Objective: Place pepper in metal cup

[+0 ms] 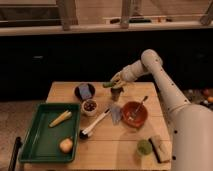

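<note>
Wooden table; pincer holds glossy green pepper above metal cup.

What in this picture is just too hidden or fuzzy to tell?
- Gripper: poised above the metal cup with the green pepper; its grip is blurred.
- Metal cup's inside: hidden by its wall.
- Contents of the dark bowl: too small to identify.
- Robot's base: cut off at the right edge.

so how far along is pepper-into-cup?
Done: the pepper is off the table and held at the gripper, carried to just above the metal cup near the table's far edge. In hand: lining it up over the cup's mouth; it lies roughly level, sticking out to the left. Left: tipping or lowering it in and letting go. It is not in the cup yet.
</note>
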`<action>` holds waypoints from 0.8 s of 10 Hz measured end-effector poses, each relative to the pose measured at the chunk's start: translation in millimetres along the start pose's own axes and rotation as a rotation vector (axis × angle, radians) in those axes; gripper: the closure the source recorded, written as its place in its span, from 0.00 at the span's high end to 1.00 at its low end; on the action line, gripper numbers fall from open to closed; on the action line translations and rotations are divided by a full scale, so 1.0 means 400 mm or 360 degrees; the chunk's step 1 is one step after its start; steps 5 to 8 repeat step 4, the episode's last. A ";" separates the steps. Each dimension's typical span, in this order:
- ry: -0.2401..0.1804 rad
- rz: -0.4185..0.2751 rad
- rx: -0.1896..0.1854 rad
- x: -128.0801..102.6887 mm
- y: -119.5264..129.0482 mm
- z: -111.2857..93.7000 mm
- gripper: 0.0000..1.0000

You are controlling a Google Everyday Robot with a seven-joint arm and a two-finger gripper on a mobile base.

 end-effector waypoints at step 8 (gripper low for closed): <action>0.0000 0.0020 -0.0010 0.010 -0.011 0.012 0.01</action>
